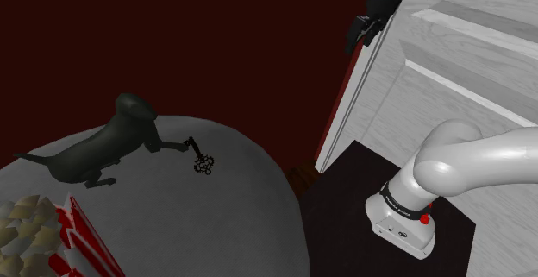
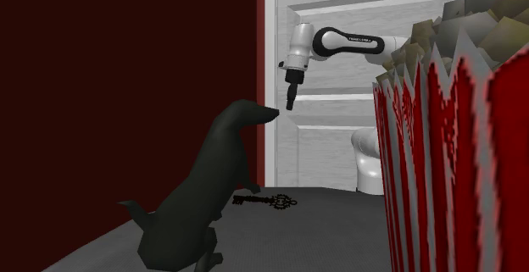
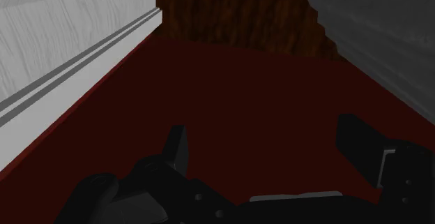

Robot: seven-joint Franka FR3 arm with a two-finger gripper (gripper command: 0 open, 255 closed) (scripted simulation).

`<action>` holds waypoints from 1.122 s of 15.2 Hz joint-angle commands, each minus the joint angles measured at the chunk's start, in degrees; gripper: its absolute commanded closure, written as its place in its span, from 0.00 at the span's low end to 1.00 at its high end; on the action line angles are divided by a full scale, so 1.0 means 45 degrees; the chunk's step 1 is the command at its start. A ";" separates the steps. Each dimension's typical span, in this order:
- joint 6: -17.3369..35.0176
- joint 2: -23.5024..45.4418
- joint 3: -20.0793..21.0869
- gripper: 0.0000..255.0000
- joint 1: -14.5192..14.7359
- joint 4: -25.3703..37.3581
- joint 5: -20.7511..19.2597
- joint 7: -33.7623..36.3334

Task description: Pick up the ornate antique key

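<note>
Key [image 1: 201, 159] lies untouched on the grey bench [image 1: 224, 232], centre-left of the shoulder view, just beside the black dog figure [image 1: 108, 141]. Pincer [image 1: 360, 32] hangs spread and empty at upper right, well apart: reach, descent and grasp are all left. Wrist view shows its parted fingers [image 3: 178, 149]; both exterior views show the key.

Cut off at the edges, covered by what's in front

At the right of the second exterior view the popcorn box [image 2: 449, 143] runs off the top, right and bottom edges and covers the arm [image 2: 348, 43] past its forearm. The black dog figure [image 2: 203, 202] is clipped at the bottom edge, and the near tip of the key [image 2: 271, 201] shows clear of it. At the shoulder view's lower left the box is cropped by the corner.
</note>
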 commanded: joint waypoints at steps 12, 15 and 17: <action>0.1596 0.1139 0.2939 0.00 0.1055 -0.0559 0.1578 0.3029; 0.2081 0.1760 0.3757 0.00 0.1277 -0.0414 0.1900 0.3849; 0.2405 0.2242 0.4304 0.00 0.1397 -0.0245 0.2066 0.4401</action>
